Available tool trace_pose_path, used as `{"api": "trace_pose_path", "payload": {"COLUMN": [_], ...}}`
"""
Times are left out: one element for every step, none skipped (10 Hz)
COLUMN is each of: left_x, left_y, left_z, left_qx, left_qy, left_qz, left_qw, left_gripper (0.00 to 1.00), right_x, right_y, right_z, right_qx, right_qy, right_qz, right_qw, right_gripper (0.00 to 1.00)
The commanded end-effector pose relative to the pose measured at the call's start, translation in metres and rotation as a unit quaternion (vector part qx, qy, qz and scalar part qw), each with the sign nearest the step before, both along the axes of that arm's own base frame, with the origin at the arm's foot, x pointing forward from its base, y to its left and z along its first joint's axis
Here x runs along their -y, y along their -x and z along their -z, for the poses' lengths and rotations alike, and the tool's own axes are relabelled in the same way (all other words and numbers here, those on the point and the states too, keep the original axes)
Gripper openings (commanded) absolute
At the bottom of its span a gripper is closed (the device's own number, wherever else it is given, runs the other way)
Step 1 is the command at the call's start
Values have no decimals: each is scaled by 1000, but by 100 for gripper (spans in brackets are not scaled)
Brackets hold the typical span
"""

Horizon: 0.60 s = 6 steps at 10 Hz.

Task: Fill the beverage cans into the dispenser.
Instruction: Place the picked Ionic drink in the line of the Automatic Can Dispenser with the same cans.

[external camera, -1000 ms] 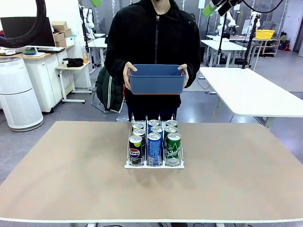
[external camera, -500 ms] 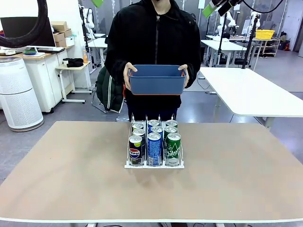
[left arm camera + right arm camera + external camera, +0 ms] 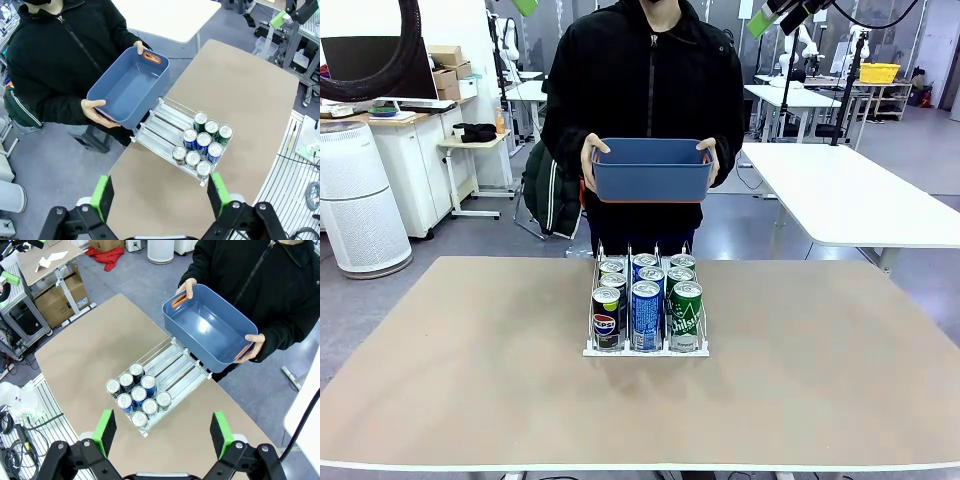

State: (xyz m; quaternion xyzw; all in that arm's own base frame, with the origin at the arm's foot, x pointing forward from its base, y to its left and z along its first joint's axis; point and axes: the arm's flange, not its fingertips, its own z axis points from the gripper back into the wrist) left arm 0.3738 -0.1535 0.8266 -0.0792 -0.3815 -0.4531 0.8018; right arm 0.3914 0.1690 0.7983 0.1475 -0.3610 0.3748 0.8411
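The white dispenser stands mid-table, its three lanes each holding three beverage cans: dark Pepsi on the left, blue in the middle, green on the right. From high above, the left wrist view shows the dispenser with the cans bunched at its front lip, and my left gripper open with nothing between its fingers. Also high over the table, my right gripper is open and empty, well to the right of the dispenser and the cans. Green pads show at the front view's top edge.
A person at the table's far side holds an empty blue tub in both hands at chest height, behind the dispenser. The tan table has wide bare room on both sides. A white table stands at the back right.
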Motion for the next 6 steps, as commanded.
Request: {"api": "trace_pose_path", "payload": {"left_x": [-3, -3, -3, -3, -3, -3], "left_y": [1, 1, 1, 1, 1, 1], "left_z": [1, 1, 1, 1, 1, 1], "left_qx": [-1, -1, -1, -1, -1, -1], "left_qy": [2, 2, 2, 2, 2, 2], "left_qz": [-2, -2, -2, -2, -2, -2], "left_qw": [1000, 1000, 1000, 1000, 1000, 1000], "left_gripper": [100, 100, 100, 100, 100, 100], "right_x": [1, 1, 1, 1, 1, 1], "right_y": [0, 0, 0, 0, 0, 0], "right_z": [0, 0, 0, 0, 0, 0], "right_qx": [0, 0, 0, 0, 0, 0], "right_qy": [0, 0, 0, 0, 0, 0], "right_qz": [0, 0, 0, 0, 0, 0], "right_qw": [1000, 1000, 1000, 1000, 1000, 1000], "right_gripper": [100, 100, 100, 100, 100, 100]}}
